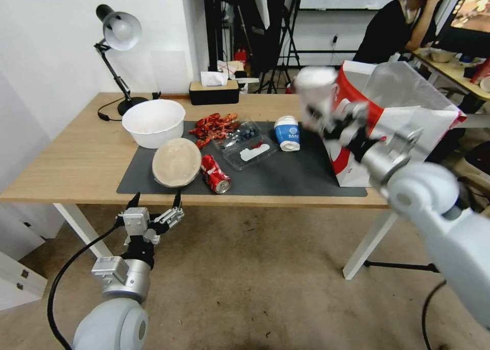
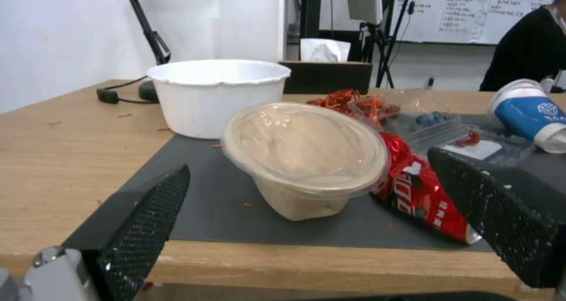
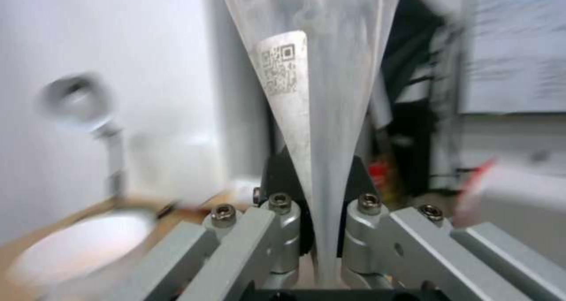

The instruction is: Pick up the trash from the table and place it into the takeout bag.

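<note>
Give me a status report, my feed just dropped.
Right gripper shut on clear plastic cup, held up beside takeout bag. Left gripper open, low at the table edge, facing lidded beige bowl. Nothing in the way.

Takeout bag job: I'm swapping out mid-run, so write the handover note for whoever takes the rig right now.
Right gripper: shut on a clear plastic cup, held up beside the takeout bag, not yet inside.
Left gripper: open, empty, low in front of the table edge, facing the beige lidded container.
On the mat: beige lidded container, crushed red soda can, blue-white paper cup, clear tray, red scraps.
Still to do: drop the cup, then bag the rest.
</note>
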Controlling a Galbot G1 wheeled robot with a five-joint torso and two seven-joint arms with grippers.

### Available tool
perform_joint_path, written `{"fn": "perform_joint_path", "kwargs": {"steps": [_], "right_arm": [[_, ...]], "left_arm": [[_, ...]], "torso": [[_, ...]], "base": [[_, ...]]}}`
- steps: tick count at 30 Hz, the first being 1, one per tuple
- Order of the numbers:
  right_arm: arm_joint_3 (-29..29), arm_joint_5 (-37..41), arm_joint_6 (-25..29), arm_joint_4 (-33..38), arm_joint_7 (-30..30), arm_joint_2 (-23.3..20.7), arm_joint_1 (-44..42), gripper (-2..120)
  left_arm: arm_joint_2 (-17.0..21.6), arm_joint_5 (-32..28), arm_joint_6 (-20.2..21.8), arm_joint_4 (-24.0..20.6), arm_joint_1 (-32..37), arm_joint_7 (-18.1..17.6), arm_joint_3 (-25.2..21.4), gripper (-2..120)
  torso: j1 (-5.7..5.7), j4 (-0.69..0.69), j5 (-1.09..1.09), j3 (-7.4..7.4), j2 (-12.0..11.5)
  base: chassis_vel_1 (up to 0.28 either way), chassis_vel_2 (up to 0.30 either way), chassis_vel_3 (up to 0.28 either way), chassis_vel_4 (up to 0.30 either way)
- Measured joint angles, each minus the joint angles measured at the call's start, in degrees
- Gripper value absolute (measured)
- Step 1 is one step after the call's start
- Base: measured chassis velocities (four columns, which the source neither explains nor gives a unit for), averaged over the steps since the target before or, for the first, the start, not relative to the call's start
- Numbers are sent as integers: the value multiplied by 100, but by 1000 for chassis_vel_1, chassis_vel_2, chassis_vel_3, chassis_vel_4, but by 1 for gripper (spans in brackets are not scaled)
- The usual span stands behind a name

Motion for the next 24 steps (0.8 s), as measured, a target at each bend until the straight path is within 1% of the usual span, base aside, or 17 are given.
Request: {"fn": "perform_joint_path", "kwargs": {"steps": [1,2,5,6,8,9,11,12,13,15,17,18,19,20,22,23,24], "right_arm": [[42,17,-126,-71,209,-17,146,2],[42,17,-126,-71,209,-17,146,2],[187,36,-670,-392,1005,-154,526,2],[187,36,-670,-392,1005,-154,526,2],[254,36,-1125,-524,1492,-253,600,2],[254,36,-1125,-524,1492,-253,600,2],[327,21,-1523,-565,1750,-285,587,2],[352,10,-1642,-566,1815,-286,572,2],[352,10,-1642,-566,1815,-286,572,2],[449,-28,-1977,-555,1921,-276,515,2],[479,-35,-2064,-542,1941,-273,499,2],[509,-41,-2165,-524,1957,-269,480,10],[522,-45,-2213,-517,1963,-268,470,13],[536,-61,-2256,-507,1966,-268,453,18],[537,-64,-2260,-506,1965,-268,451,20],[549,-83,-2266,-496,1966,-268,435,28],[549,-83,-2266,-496,1966,-268,435,28]], "left_arm": [[0,0,-4,-6,5,0,-2,100],[0,0,-4,-6,5,0,-2,100],[-3,1,-17,-27,15,0,-2,100],[-3,1,-17,-27,15,0,-2,100],[-8,5,-31,-34,18,1,7,100],[-8,5,-31,-34,18,1,7,100],[-12,11,-32,-35,14,1,17,100],[-13,14,-32,-35,13,2,24,100],[-13,14,-32,-35,13,2,24,100],[-15,20,-32,-37,13,4,38,100],[-16,22,-32,-38,16,4,40,100],[-15,23,-33,-40,21,4,42,100],[-14,24,-33,-42,25,5,42,100],[-11,24,-34,-47,31,6,39,100],[-11,24,-35,-47,32,6,39,100],[-8,24,-36,-54,36,6,35,100],[-8,24,-36,-54,36,6,35,100]], "torso": [[0,0,2,0,0],[0,0,2,0,0],[1,-1,3,1,0],[1,-1,3,1,0],[0,-3,3,0,0],[0,-3,3,0,0],[0,-2,3,1,0],[0,-2,3,1,0],[0,-2,3,1,0],[0,-2,4,1,-1],[0,-2,4,1,0],[0,-2,2,1,0],[0,-2,2,1,0],[0,-1,3,1,0],[0,-1,2,1,0],[0,-1,2,1,0],[0,-1,2,1,0]], "base": [[0,0,0,0],[0,0,0,0],[0,0,0,0],[0,0,0,0],[0,0,0,0],[0,0,0,0],[0,0,0,0],[0,0,0,0],[0,0,0,0],[0,0,0,0],[0,0,0,0],[0,0,0,0],[0,0,0,0],[0,0,0,0],[0,0,0,0],[0,0,0,0],[0,0,0,0]]}}
